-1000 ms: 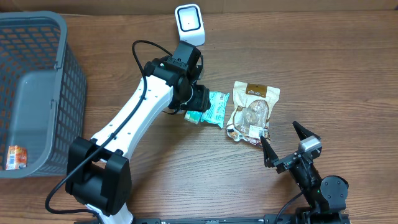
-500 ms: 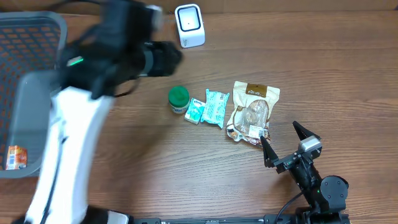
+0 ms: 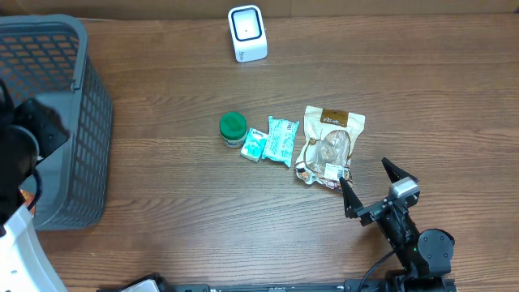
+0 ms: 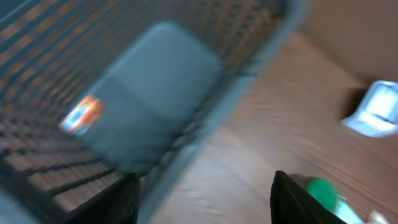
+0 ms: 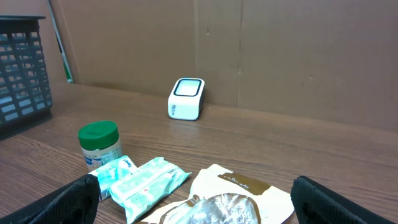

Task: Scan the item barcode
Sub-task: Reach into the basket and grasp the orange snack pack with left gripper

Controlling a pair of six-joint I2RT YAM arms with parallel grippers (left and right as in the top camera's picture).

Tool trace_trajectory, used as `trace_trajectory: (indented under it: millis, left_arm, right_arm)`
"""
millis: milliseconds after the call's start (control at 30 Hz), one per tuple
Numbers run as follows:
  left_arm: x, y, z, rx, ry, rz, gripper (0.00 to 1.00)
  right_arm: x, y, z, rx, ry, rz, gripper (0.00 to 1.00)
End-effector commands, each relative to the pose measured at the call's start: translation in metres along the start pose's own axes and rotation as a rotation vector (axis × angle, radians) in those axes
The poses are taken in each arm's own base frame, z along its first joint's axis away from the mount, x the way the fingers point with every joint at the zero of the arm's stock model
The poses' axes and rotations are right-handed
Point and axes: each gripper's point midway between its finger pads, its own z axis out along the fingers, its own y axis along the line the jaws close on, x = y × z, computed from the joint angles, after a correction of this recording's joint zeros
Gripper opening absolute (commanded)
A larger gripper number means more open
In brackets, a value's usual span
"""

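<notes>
The white barcode scanner (image 3: 247, 32) stands at the table's far edge, and the right wrist view also takes in the scanner (image 5: 186, 98). Mid-table lie a green-lidded jar (image 3: 233, 128), two teal packets (image 3: 282, 140) and a brown-and-white snack bag (image 3: 330, 146). My left gripper (image 4: 206, 177) hangs open by the grey basket (image 4: 155, 81), its view blurred, with nothing between its fingers. An orange item (image 4: 81, 113) lies inside that basket. My right gripper (image 3: 364, 173) rests open near the front edge, just right of the snack bag, holding nothing.
The grey mesh basket (image 3: 77, 122) fills the left end of the table, and the left arm (image 3: 20, 154) rises over it. Brown cardboard walls stand behind the scanner. Bare wood shows between the basket and the jar.
The left arm has swung fast from the jar and packets below the scanner to the far left over the basket. The jar now shows uncovered. The right arm has not moved.
</notes>
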Motion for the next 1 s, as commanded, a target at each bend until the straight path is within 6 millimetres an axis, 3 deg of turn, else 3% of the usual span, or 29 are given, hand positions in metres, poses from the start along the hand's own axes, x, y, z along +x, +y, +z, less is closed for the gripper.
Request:
trace_trajectory:
  millis: [0, 233, 567, 700, 967]
  left_arm:
    - [0.004, 0.031, 0.021, -0.13, 0.031, -0.045, 0.52]
    - [-0.002, 0.053, 0.065, -0.194, 0.068, -0.053, 0.74]
    - [0.008, 0.109, 0.098, -0.377, 0.211, -0.127, 0.69]
    - [0.022, 0.133, 0.113, -0.48, 0.253, -0.126, 0.69]
    - [0.037, 0.17, 0.161, -0.606, 0.243, -0.079, 0.8]
  right_arm:
    - [0.002, -0.002, 0.0, 0.009, -0.003, 0.003, 1.0]
    - [0.002, -0.002, 0.0, 0.009, -0.003, 0.003, 1.0]
    - [0.002, -0.002, 0.0, 0.009, -0.003, 0.003, 1.0]
    - [0.002, -0.002, 0.0, 0.009, -0.003, 0.003, 1.0]
    - [0.002, -0.002, 0.0, 0.009, -0.003, 0.003, 1.0]
